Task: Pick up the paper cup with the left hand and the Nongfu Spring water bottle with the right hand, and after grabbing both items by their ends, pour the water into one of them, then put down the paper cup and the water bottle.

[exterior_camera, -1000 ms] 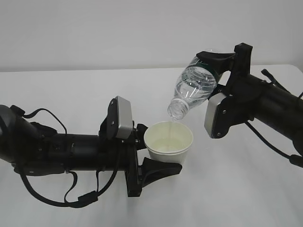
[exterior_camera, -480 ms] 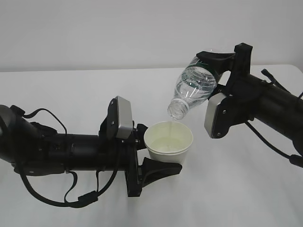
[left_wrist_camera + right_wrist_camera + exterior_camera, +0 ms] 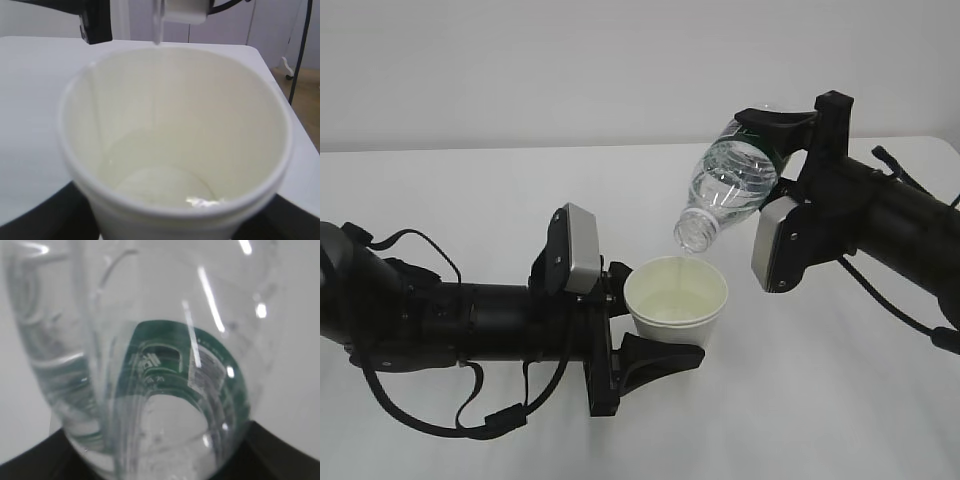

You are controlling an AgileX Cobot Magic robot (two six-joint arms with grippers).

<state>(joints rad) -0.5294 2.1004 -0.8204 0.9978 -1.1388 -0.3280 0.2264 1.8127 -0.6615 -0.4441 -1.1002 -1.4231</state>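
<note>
1. Exterior view, lower left of the frame: the left hand (image 3: 638, 335) lies low over the white table (image 3: 470, 190), its black arm reaching in from the left edge with looping cables under it and a grey plate (image 3: 578, 250) standing on top.
2. At centre, slightly below the middle, the left hand's two prongs clasp the paper cup (image 3: 676, 308) by its lower part; the cup stands upright, clear of the table, its cream inside showing a little pale liquid.
3. Just above the cup's far rim hangs the open mouth of the Nongfu Spring water bottle (image 3: 730, 185), tilted neck-down toward the lower left, with a thin stream of the water (image 3: 682, 262) running from mouth to cup.
4. In the upper right, the right hand (image 3: 788, 135) grips the bottle by its base end, near the dark green label band; its arm runs off the right edge.
5. Left wrist view: the cup (image 3: 175, 150) fills the frame, water pooled at its bottom, the stream (image 3: 158, 30) entering from the top.
6. Right wrist view: the bottle (image 3: 150, 370) fills the frame, held between dark jaws at the bottom corners.
</note>
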